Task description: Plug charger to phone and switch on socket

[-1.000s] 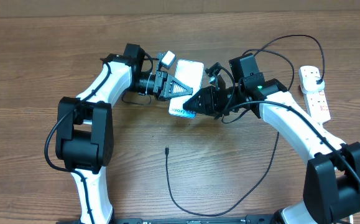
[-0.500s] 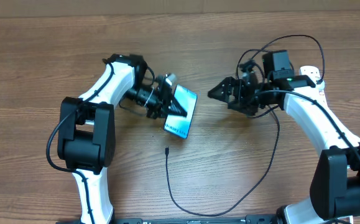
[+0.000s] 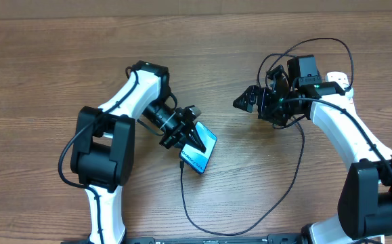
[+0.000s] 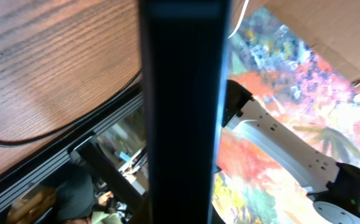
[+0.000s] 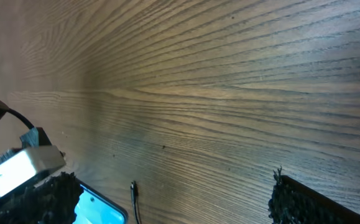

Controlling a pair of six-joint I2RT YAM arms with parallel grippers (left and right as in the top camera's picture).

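My left gripper (image 3: 196,141) is shut on the phone (image 3: 205,152), a slim handset with a lit blue screen, held tilted well above the table. In the left wrist view the phone (image 4: 183,93) is a dark upright band across the middle. The charger's connector tip (image 3: 181,163) lies below the phone's lower end, and its black cable (image 3: 209,232) loops forward and back up to the right. The right wrist view shows the phone's corner (image 5: 102,213) and the tip (image 5: 133,188). My right gripper (image 3: 244,102) stands open and empty, well to the right. The white socket (image 3: 338,77) is partly hidden behind my right arm.
The black cable (image 3: 317,42) arcs over the back right of the table near the socket. A cardboard wall runs along the far edge (image 3: 196,5). Bare wood (image 3: 33,81) stretches to the left of my left arm.
My right gripper opened, let go of the phone and pulled back to the right. The left arm carried the phone forward and down toward the cable tip.
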